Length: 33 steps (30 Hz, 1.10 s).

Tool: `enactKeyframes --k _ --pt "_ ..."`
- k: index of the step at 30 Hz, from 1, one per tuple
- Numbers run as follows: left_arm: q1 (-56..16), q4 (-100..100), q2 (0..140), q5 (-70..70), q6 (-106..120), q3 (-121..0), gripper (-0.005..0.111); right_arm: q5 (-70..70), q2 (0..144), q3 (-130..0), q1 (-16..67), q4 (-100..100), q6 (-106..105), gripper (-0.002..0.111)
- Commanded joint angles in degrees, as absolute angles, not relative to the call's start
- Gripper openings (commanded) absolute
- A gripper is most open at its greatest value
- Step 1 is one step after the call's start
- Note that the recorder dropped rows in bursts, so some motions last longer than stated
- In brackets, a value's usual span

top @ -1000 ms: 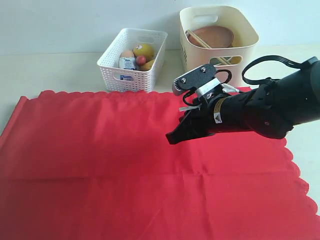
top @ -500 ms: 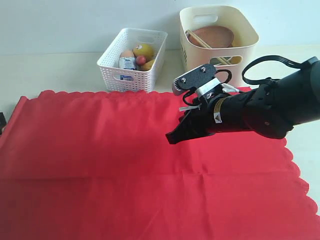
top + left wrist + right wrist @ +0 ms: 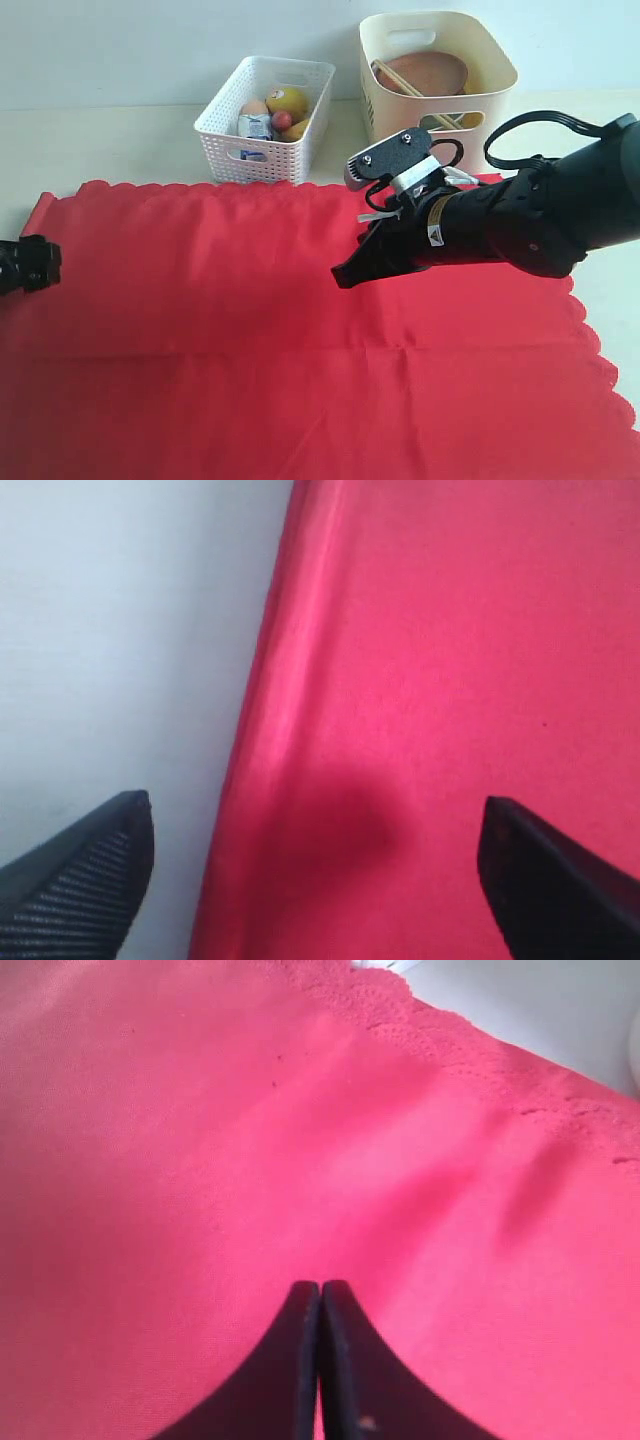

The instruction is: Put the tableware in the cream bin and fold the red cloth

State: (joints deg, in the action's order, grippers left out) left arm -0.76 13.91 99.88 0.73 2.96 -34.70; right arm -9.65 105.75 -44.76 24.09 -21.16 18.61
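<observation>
The red cloth (image 3: 260, 330) lies spread flat over the table, scalloped along its far and right edges. My right gripper (image 3: 343, 274) hovers over its middle right part, jaws shut with nothing between them; the right wrist view shows the closed fingertips (image 3: 320, 1305) above the red cloth (image 3: 200, 1140). My left gripper (image 3: 35, 265) shows at the cloth's left edge; in the left wrist view it (image 3: 315, 840) is wide open, straddling the red cloth's side edge (image 3: 270, 730). The cream bin (image 3: 440, 80) at the back holds the brown wooden plate (image 3: 425, 72) and chopsticks (image 3: 405, 75).
A white lattice basket (image 3: 265, 120) with an egg, a lemon, a milk carton and other food stands left of the cream bin. Bare pale table (image 3: 100, 140) lies behind the cloth and along its left edge (image 3: 110, 630).
My left gripper has come into view from the left and now sits over the cloth's left edge. The right arm has not moved.
</observation>
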Motion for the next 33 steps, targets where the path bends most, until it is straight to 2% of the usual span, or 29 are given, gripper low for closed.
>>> enactKeyframes --k 1,14,17,24,26,27,33 --pt "-0.7 12.6 102.7 0.0 3.1 -36.1 0.084 -10.7 105.9 -45.1 24.3 -21.8 18.1 0.0" --pt "-4.1 11.2 105.0 1.9 2.9 -36.1 0.083 -10.9 105.9 -45.1 24.3 -21.8 18.1 0.0" --pt "-4.1 11.2 105.3 2.4 2.9 -36.1 0.071 -10.9 105.9 -45.1 24.3 -21.8 18.1 0.0" --pt "-4.1 11.2 105.3 3.1 2.9 -36.1 0.016 -10.0 105.9 -45.1 24.3 -24.6 18.1 0.0" --pt "-4.1 11.2 105.3 3.3 2.9 -36.1 0.003 -9.3 105.9 -45.1 24.3 -25.3 18.1 0.0" --pt "-4.1 11.2 105.3 3.3 2.9 -36.1 0.0 -8.7 105.9 -45.1 24.3 -26.2 18.1 0.0" --pt "-4.1 11.0 105.3 3.5 3.0 -36.1 0.0 -3.8 107.7 -45.1 24.3 -27.4 18.1 0.0"
